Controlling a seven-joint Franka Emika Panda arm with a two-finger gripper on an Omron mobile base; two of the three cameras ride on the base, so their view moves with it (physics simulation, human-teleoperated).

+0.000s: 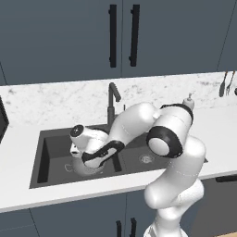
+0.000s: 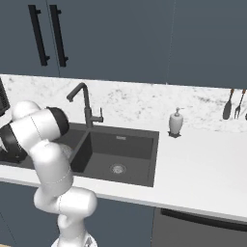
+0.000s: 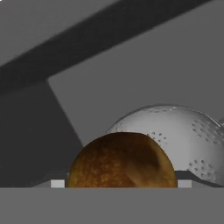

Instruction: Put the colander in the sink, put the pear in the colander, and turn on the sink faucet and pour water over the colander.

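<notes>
Pear [image 3: 122,161] fills foreground, hiding part of colander [image 3: 183,135]; tool tips unclear.

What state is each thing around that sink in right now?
Colander: sitting in the sink's left basin.
Pear: between the hand's fingers, just over the colander.
Sink faucet: no water running.
Cabinet doors: closed.
Soap dispenser: upright on the counter.

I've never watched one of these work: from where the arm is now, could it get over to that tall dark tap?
Probably yes. The sink faucet stands just behind the left basin of the sink where the gripper works, with nothing between them. But the pear sits between the jaws over the colander, so that likely goes first.
</notes>
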